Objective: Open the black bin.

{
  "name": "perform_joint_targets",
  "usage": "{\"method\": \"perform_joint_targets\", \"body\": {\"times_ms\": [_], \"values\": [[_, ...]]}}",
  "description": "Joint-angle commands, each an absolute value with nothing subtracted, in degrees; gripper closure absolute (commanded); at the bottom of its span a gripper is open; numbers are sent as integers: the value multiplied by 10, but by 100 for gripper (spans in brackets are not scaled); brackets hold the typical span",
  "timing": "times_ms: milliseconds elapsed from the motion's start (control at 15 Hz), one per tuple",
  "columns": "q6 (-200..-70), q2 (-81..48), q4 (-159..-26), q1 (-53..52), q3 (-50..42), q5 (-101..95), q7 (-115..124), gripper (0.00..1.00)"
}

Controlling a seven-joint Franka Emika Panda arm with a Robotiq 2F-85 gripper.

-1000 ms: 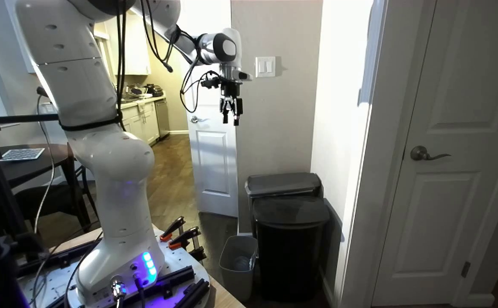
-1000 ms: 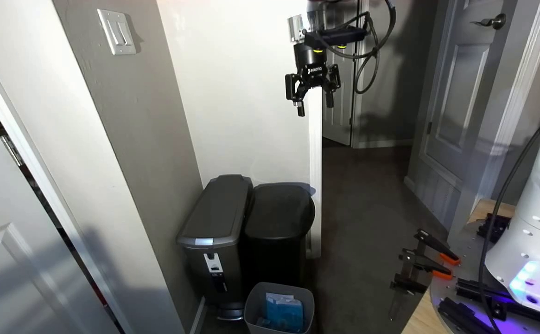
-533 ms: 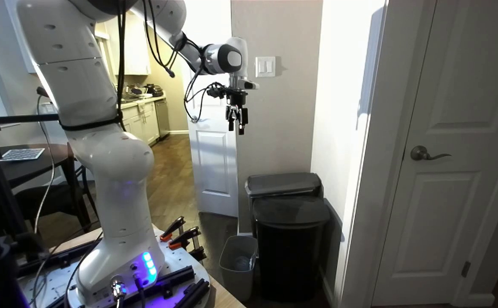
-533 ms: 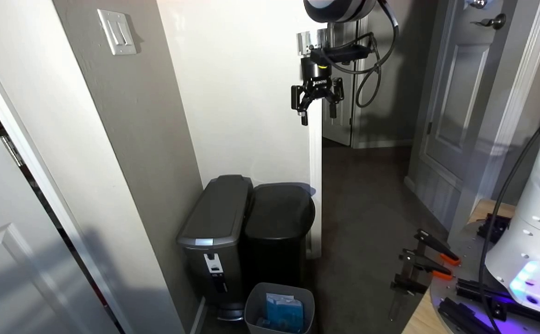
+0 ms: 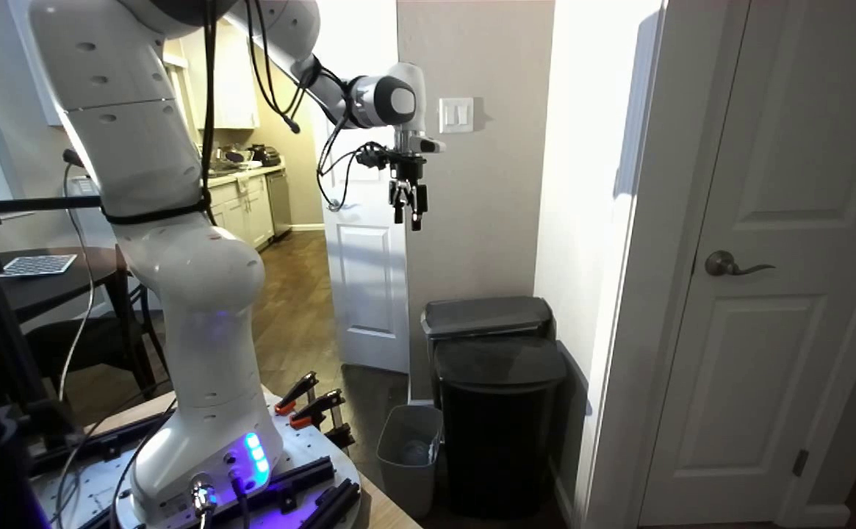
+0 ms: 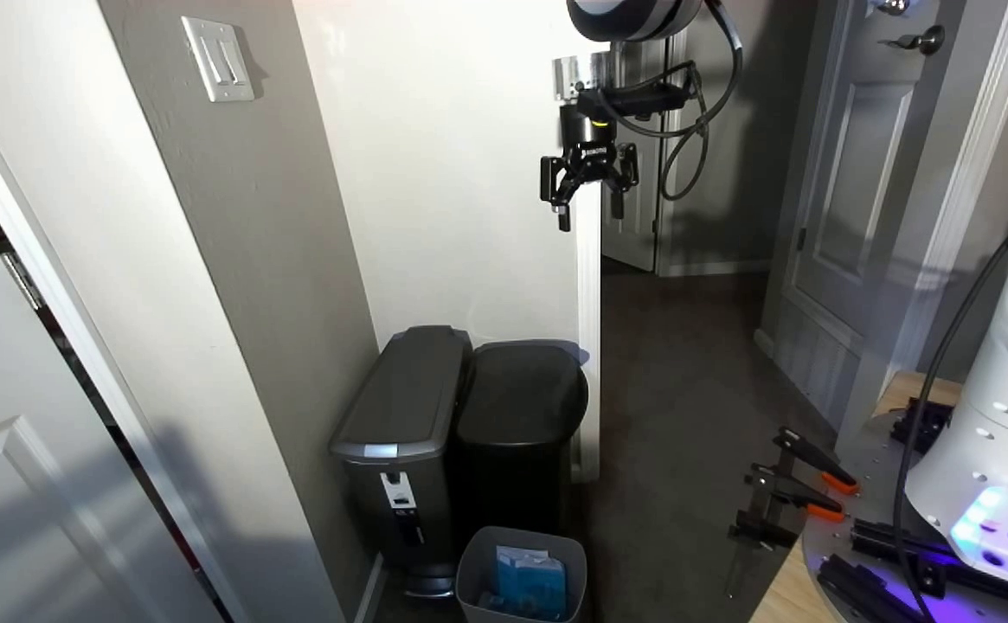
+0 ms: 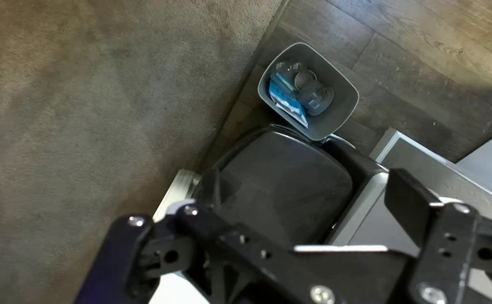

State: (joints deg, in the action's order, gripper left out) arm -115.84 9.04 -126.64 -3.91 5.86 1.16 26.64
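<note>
- I'd call this the approach: the black bin (image 5: 501,426) has its lid (image 7: 286,181) down, and the gripper (image 6: 590,221) hangs well above it in both exterior views, touching nothing.
- Best, I think, to come down slowly over the end of the lid nearest the wastebasket (image 5: 407,481); my guess is that it swings up from the end farther off, though I can't make out how it is hinged.
- Nothing to grab shows on that smooth top, so I'd work a fingertip under the edge on the wastebasket side and lift in an arc; pressing from above could shove the bin.
- Mind the grey lidded bin (image 6: 400,415), close alongside on the same side of the wastebasket, leaving little room between.
- The fingers (image 7: 410,207) are spread wide and hold nothing; narrowing them might suit a thin edge better.
- The black bin stands just beside the wastebasket, between it and the white wall (image 6: 452,173). It lies below the fingers; the wrist view shows its lid between them, but I can't judge the sideways offset.
</note>
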Motion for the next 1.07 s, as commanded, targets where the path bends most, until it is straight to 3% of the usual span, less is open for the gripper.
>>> {"method": "perform_joint_targets", "body": {"times_ms": [0,400,1000], "values": [[-1246,70,-1277,-27,38,57,223,0],[-1341,-32,-1229,-14,2,174,134,0],[-1343,-210,-1057,51,-12,280,97,0]]}}
